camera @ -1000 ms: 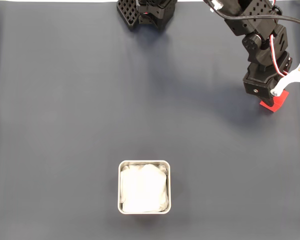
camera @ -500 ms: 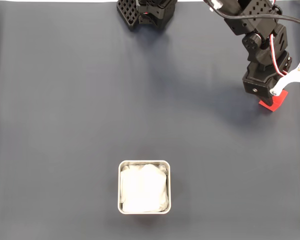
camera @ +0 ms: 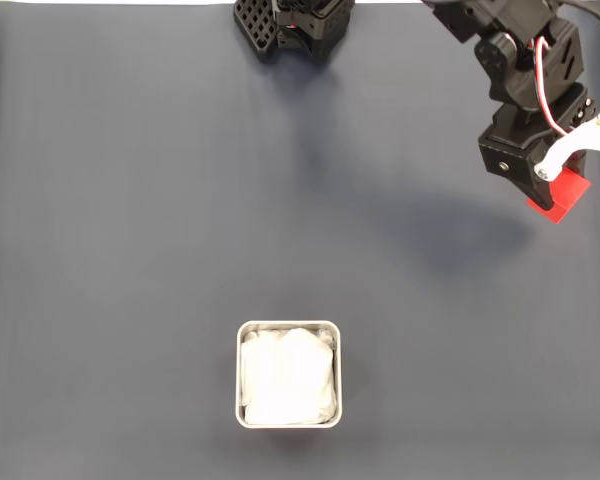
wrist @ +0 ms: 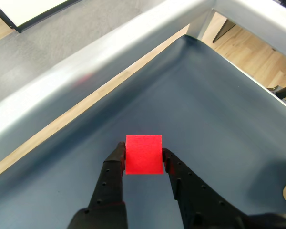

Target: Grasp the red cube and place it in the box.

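Cube first: the grip on it is the main risk. In the wrist view the two black fingers press the red cube from left and right, and they reach along most of its sides, so only a small top strip of the block stands out past the fingertips. A quick swing toward the box could let it twist or slide out — the plain faces give the pads little to bite on. A second risk is the release. The box is small, roughly twice the cube's width, and it holds a crumpled white lining, so a drop made off-centre, or from too high, may catch the thin rim or bounce off the paper and land on the dark mat. The path itself looks open: nothing lies on the mat between cube and box in the fixed view.

The gripper is clamped on the cube, with no gap visible between either finger and the red sides. In the fixed view the cube shows as a red corner poking out below the black wrist, under the white bracket; the arm covers the rest. A soft shadow lies on the mat to its lower left, which suggests the cube is off the mat, though neither view shows its underside.

Relative to the box, the cube is well apart — up and to the right in the fixed view, near the mat's right edge, while the box sits low and near the middle.
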